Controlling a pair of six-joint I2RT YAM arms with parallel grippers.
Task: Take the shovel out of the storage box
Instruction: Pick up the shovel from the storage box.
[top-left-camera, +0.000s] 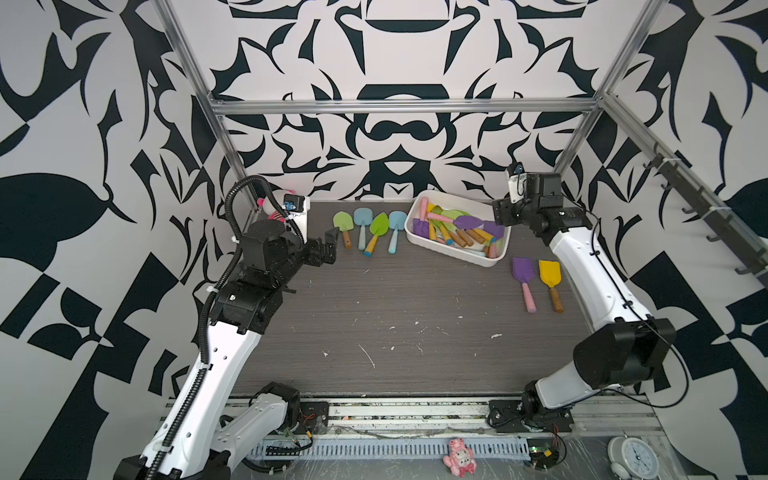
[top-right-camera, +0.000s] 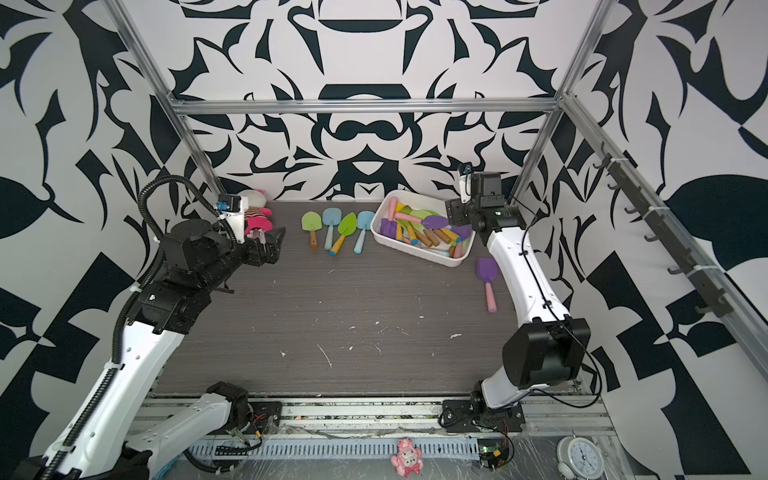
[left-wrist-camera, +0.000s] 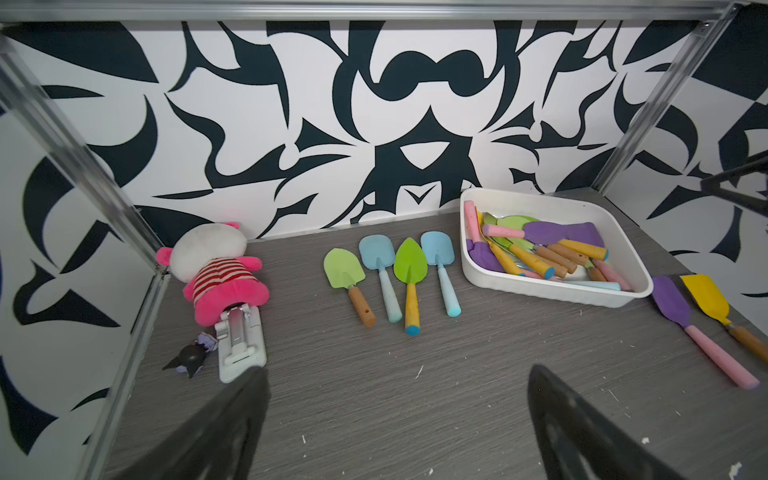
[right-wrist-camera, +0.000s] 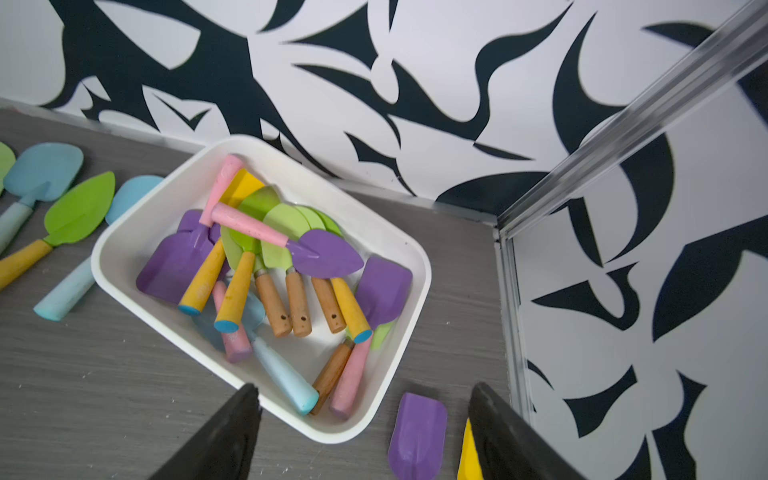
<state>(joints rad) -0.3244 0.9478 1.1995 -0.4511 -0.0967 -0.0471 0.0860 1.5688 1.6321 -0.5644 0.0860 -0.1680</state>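
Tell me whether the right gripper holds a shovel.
No, the right gripper is open, with the storage box rim and a loose purple shovel on the table seen between its fingers.

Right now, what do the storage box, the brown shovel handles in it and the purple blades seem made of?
Storage box: likely plastic, white, smooth, slightly glossy; moulded rounded corners and rolled rim. Brown handles: probably wood; visible grain, a drilled hole near the end. Purple blades: painted metal or plastic, matte, thin, evenly coloured; cannot tell which.
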